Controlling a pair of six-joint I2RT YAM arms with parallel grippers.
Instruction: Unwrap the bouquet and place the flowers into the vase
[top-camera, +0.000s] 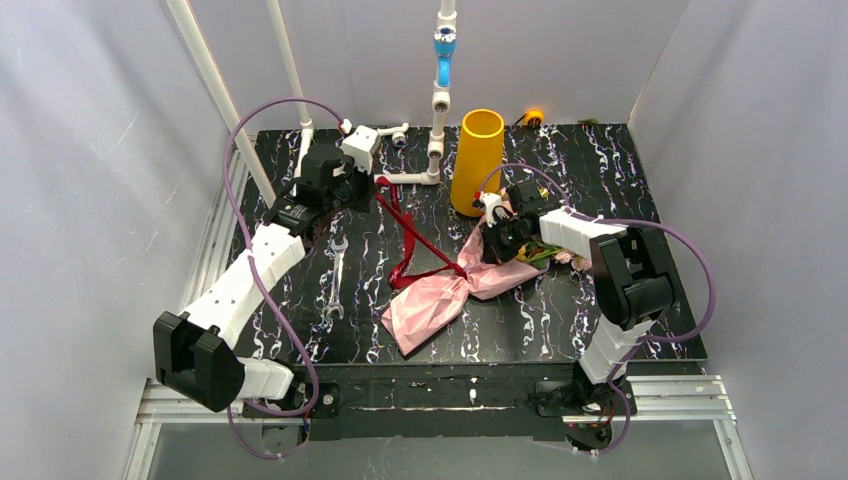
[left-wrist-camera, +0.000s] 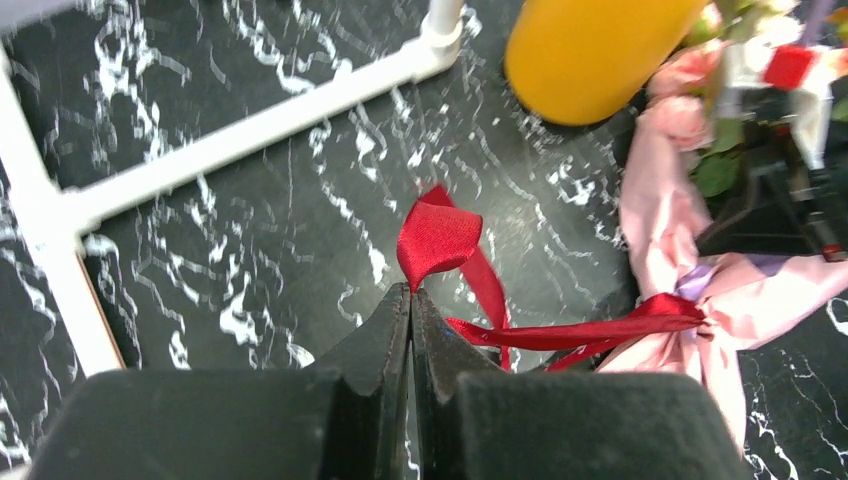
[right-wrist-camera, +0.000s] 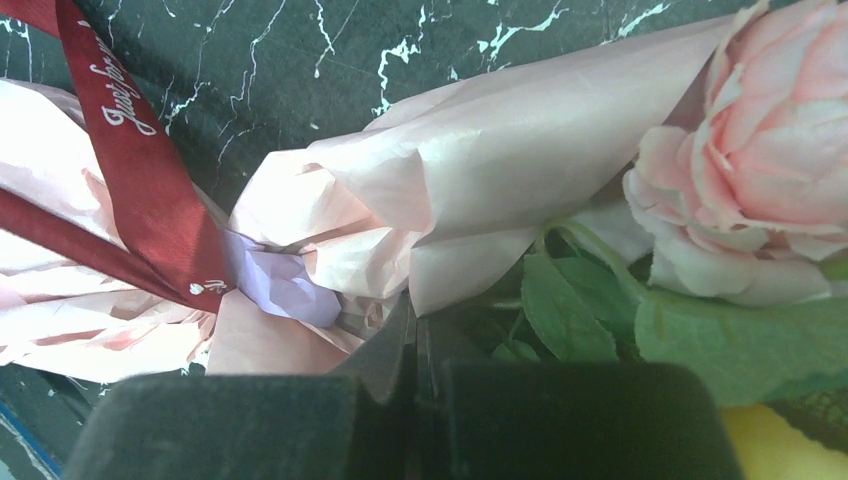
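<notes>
My left fingers are pinched shut on the end of the dark red ribbon, toward the far left of the tabletop. My right fingers are closed on the pink paper of the bouquet, which lies right of centre. The surface is black marble with white veins, with pale grey walls around it. The yellow vase stands at the far edge, beside a white pipe.

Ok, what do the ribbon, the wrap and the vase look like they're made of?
The ribbon looks like satin fabric: dark red, soft sheen, white printed lettering. The wrap looks like thin pink paper, matte and crumpled; tissue or crepe, hard to tell. The vase is smooth, matte mustard yellow, probably plastic, though ceramic can't be ruled out.
</notes>
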